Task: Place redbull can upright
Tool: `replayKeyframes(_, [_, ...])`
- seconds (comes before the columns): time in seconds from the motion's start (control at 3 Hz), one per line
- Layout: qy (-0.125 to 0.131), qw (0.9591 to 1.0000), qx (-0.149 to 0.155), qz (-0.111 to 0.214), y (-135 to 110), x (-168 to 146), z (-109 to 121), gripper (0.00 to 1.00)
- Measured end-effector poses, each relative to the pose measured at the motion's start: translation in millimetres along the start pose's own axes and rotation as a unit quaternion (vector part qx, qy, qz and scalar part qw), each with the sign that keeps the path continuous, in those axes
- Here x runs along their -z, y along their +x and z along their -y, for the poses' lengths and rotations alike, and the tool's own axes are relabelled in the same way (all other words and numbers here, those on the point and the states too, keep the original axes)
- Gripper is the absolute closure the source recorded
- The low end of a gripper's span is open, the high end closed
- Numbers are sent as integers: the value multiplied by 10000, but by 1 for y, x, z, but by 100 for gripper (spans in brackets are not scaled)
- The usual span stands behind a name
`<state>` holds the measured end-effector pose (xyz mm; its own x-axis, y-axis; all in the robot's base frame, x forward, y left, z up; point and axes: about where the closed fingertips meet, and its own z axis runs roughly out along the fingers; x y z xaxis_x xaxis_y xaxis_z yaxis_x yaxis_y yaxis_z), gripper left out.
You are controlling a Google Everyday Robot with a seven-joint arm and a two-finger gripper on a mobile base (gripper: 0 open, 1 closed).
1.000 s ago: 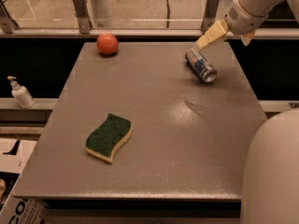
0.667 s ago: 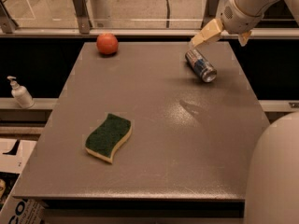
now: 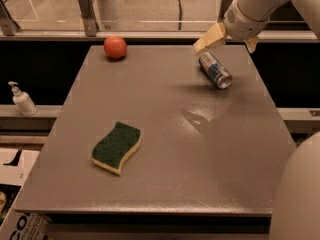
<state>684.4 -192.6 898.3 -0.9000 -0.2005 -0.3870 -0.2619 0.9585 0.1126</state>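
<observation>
nearest the camera, a pale rounded part of the robot's body (image 3: 300, 194) fills the lower right corner. on the grey table (image 3: 200, 174) the green sponge (image 3: 116, 146) lies flat in the near left part, with its yellow underside showing along the edge. off the table's left side a white pump bottle (image 3: 22, 100) stands on a ledge. farther back on the right, the redbull can (image 3: 215, 70) lies on its side, one shiny silver end turned toward the near right. just above and behind its far end hangs the gripper (image 3: 230, 41); its two tan fingers (image 3: 210, 38) are spread wide and grasp nothing, clear of the can. at the far left edge sits a red apple (image 3: 115, 47), well apart from the can.
</observation>
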Motion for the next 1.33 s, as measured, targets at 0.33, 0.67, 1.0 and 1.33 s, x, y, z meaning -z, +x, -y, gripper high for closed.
replayKeyframes(0.33, [174, 9997, 14, -141, 7, -11, -18, 0])
replayKeyframes(0.67, [420, 9984, 140, -340, 14, -26, -32, 0])
replayKeyframes(1.0, [589, 9969, 248, -462, 15, -37, -38, 0])
replayKeyframes(1.33, [621, 9958, 250, -621, 14, -64, -22, 0])
